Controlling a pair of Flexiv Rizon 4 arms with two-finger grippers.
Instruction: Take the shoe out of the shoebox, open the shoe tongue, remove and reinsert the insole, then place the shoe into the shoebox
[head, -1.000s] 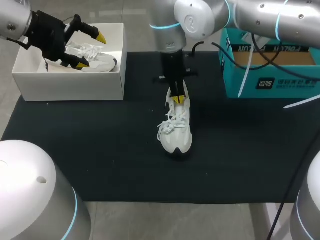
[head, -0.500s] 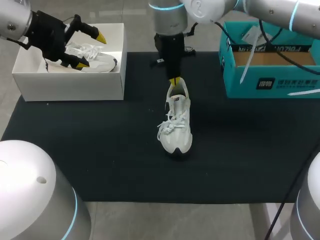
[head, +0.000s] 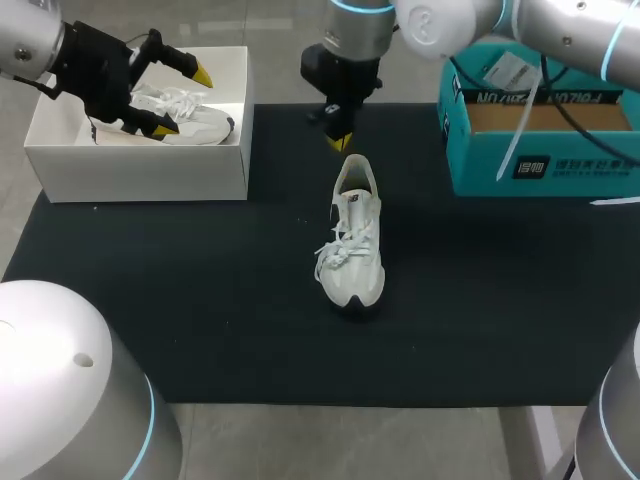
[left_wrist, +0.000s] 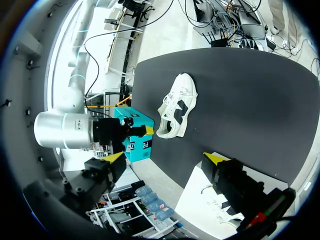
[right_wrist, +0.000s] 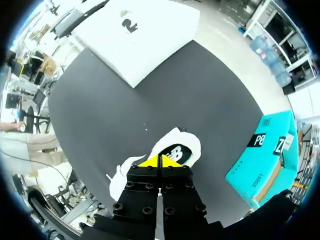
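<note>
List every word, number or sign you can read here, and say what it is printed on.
Teal box: white print on its front and rim, mostly too blurred to read, but "P0", "Z" and "LARGE" can be read.
White box: one dark mark on its wall, too small to read.
Shoe on the mat: dark mark, unreadable.

A black mat (head: 200, 300) lay spread across the table, dark and plain from edge to edge. At its far right corner stood a teal cardboard box (head: 580, 165), open at the top. Bare brown cardboard showed inside it, and there was dark print along its side.
</note>
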